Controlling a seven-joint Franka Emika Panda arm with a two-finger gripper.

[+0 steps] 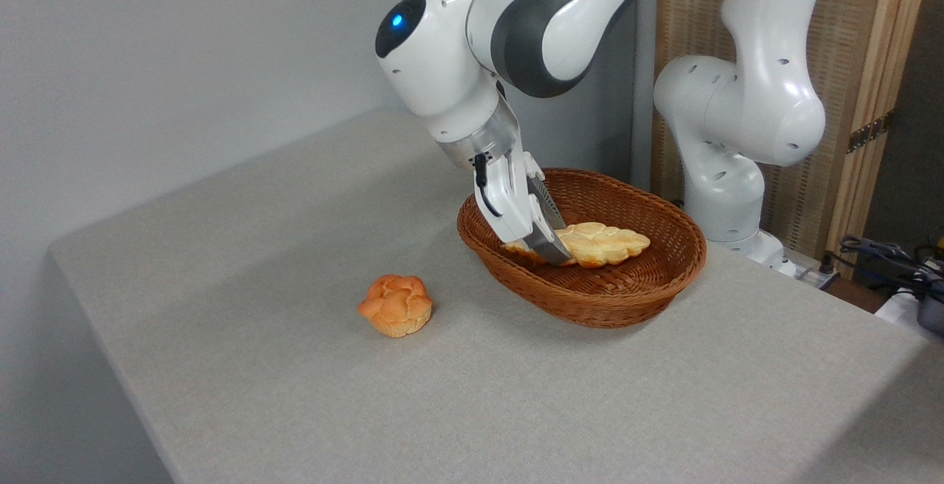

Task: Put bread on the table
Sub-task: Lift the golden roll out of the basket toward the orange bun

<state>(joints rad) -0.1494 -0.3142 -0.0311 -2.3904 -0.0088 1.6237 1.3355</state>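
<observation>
Bread point(601, 243) inside the wicker basket point(627, 292) near the bench's point(295, 366) far right edge, its left end clamped between the jaws of the gripper point(544, 248). Small round bun point(396, 305) alone toward the left, well apart from the basket, with wide bare cloth along the near edge and near right corner. Arm point(531, 19) angled down from upper right, wrist tilted over the basket's left rim.

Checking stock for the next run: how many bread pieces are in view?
2. The braided loaf is in the basket, held at its left end by the fingers. The round bun sits on the table.
</observation>
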